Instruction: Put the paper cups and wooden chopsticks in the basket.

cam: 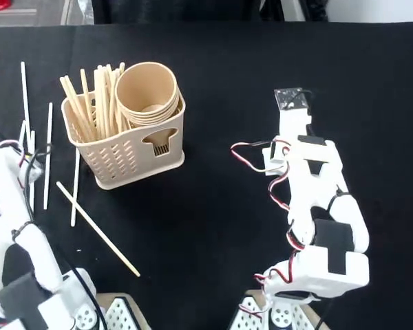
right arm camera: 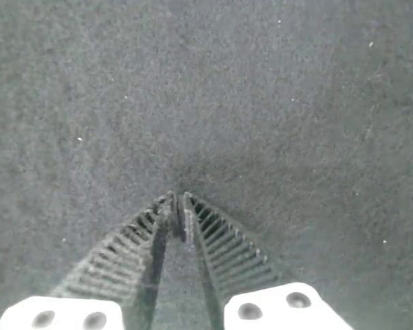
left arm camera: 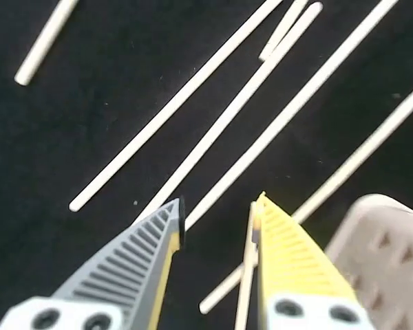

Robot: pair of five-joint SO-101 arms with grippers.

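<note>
Wooden and pale, several loose chopsticks (cam: 96, 230) lie scattered on the black cloth (cam: 213, 69) beside the basket (cam: 134, 155), on the side of the left arm. One long stick lies slantwise nearer the arm bases, and the others lie roughly side by side, apart from the basket wall. A bundle of chopsticks (cam: 96, 96) stands upright inside the basket, and the paper cups (cam: 146, 93) sit stacked in it next to them, mouths up.

The left gripper (left arm camera: 219, 203) hangs low over the loose sticks with its jaws spread. One stick runs close along the inner edge of the yellow finger, but I cannot tell whether it touches. The right gripper (right arm camera: 177, 199) is closed on nothing, its tips pressed together just above bare cloth, well apart from the basket and the sticks.

By my reading the cups are done and the step in hand is gathering the remaining sticks. The next move calls for setting the spread jaws astride one thin stick, closing squarely so it does not roll or pivot, then lifting and tipping it into the basket without knocking the bundle.
</note>
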